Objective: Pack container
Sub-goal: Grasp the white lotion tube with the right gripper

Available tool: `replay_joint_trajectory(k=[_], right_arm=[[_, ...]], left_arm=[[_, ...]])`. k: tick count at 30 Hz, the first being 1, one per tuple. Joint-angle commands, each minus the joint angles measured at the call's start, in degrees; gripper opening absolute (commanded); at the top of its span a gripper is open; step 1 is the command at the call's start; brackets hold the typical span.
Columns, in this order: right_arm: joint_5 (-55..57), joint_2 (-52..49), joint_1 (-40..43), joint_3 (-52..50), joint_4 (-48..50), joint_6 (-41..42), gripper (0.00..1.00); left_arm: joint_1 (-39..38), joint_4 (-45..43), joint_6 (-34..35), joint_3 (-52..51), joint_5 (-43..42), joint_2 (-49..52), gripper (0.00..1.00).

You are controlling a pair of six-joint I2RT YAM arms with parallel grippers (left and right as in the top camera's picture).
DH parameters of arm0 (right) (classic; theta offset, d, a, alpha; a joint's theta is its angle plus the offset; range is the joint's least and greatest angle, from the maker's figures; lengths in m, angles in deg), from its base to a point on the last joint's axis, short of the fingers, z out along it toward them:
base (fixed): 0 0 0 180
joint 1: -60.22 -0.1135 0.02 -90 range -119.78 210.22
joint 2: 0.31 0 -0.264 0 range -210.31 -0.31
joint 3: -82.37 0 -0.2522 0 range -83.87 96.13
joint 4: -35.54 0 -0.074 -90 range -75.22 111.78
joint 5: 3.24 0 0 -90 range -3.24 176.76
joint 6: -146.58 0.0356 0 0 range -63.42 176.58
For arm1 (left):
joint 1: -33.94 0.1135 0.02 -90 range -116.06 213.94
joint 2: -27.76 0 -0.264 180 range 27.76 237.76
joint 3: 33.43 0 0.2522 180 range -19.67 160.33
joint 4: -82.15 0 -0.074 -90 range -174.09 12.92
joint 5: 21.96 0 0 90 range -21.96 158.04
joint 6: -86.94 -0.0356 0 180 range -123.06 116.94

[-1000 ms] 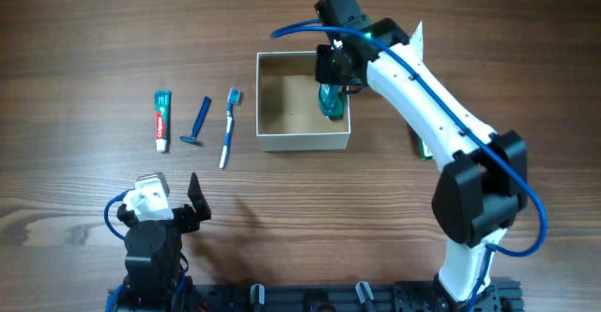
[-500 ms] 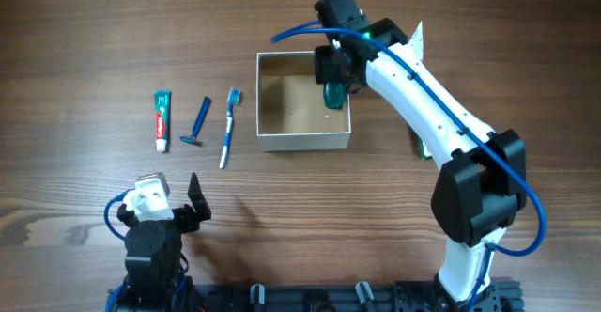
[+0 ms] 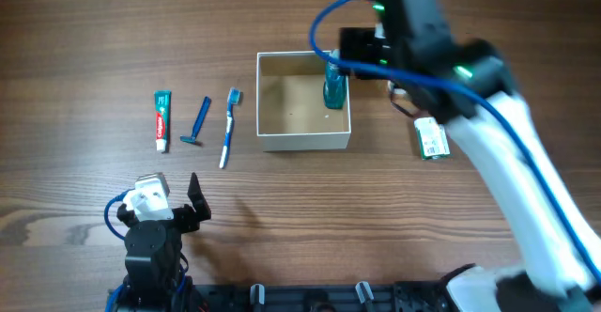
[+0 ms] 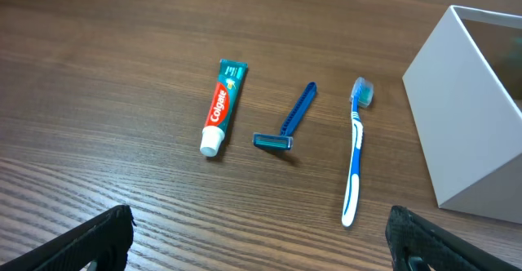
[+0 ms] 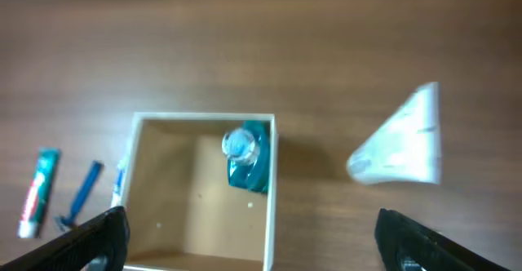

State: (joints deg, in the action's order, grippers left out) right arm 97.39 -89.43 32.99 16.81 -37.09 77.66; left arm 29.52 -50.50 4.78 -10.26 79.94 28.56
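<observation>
The container (image 3: pixel 303 143) is a white-walled box with a tan inside, at the table's middle. A teal bottle (image 3: pixel 333 88) stands inside it against the right wall. My right gripper (image 3: pixel 357 51) hangs open high above the box, holding nothing. In its wrist view the container (image 5: pixel 204 117) and the bottle (image 5: pixel 245 157) lie below the wide-open right gripper (image 5: pixel 265 246). Left of the box lie a toothbrush (image 3: pixel 228 127), a blue razor (image 3: pixel 198 122) and a toothpaste tube (image 3: pixel 161 120). My left gripper (image 3: pixel 174 204) rests open near the front edge. Its left wrist view shows the toothpaste (image 4: pixel 218 108), razor (image 4: pixel 289 120), toothbrush (image 4: pixel 356 153) and container wall (image 4: pixel 465 124).
A small green and white packet (image 3: pixel 432 137) lies right of the box. A white tube stands on its cap on the wood near the box's far right corner. Bare wood table all around.
My right gripper has opened and let go of the teal bottle, which now stands in the container. The arm has risen well above the box. The left arm has not moved.
</observation>
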Motion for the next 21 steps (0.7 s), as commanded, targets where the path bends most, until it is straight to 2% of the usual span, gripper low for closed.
replay_joint_trajectory(k=[1,8,14,19,21], right_arm=[[6.73,2.51,1.92,0.66,-0.11,-0.15,0.89],[7.21,-4.42,10.12,0.66,2.49,-1.57,0.87],[-1.73,-14.32,16.26,0.66,5.25,-2.99,0.83],[-4.55,-19.89,16.94,0.66,5.27,-3.10,0.64],[-4.52,-21.38,16.92,0.66,4.26,-3.08,0.39]], left_arm=[[0.37,0.04,0.11,-0.52,-0.96,-0.46,1.00],[0.37,0.04,0.13,-0.52,-0.96,-0.46,1.00],[0.37,0.04,0.13,-0.52,-0.96,-0.46,1.00],[0.37,0.04,0.13,-0.52,-0.96,-0.46,1.00],[0.37,0.04,0.13,-0.52,-0.96,-0.46,1.00]])
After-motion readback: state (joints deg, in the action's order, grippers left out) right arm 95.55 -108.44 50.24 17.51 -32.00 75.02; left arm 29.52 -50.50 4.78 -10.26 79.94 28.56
